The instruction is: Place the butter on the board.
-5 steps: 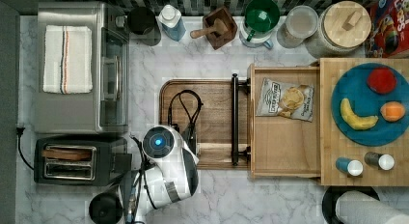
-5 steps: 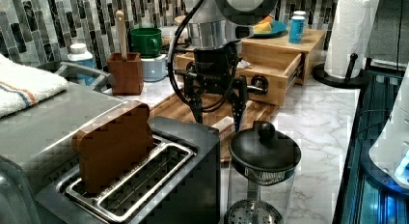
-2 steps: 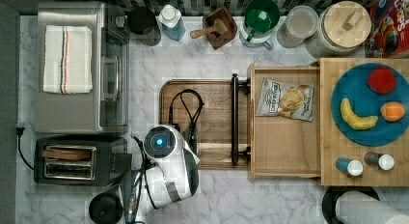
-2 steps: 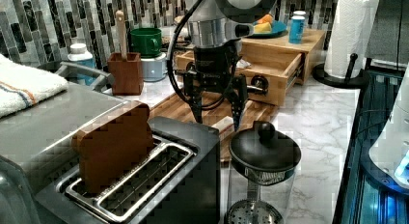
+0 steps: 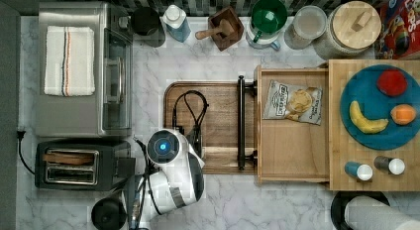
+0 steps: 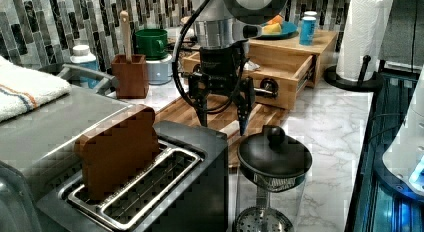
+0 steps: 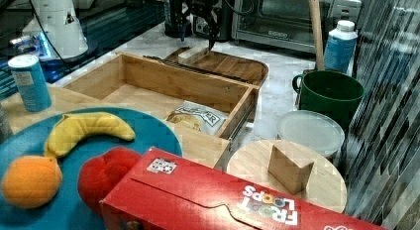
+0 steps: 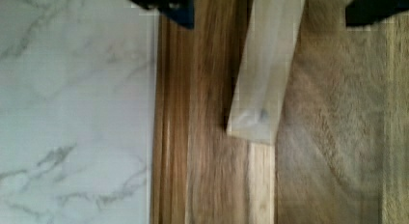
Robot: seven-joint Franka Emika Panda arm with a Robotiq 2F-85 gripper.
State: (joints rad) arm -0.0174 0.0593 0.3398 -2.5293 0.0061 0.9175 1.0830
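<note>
Claw (image 6: 222, 113) hovering still, fingers spread wide, butter (image 8: 267, 69) lying free on board (image 5: 220, 98)

Kitchen: toaster (image 5: 69, 163), marble counter (image 5: 208, 51).

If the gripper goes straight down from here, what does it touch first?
Probably the pale butter stick lying on the dark wooden board; it sits between the open gripper fingers, though the height is unclear.

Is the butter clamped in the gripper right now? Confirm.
No: in the left view the gripper is open above the board, and the butter lies flat on the wood.
</note>
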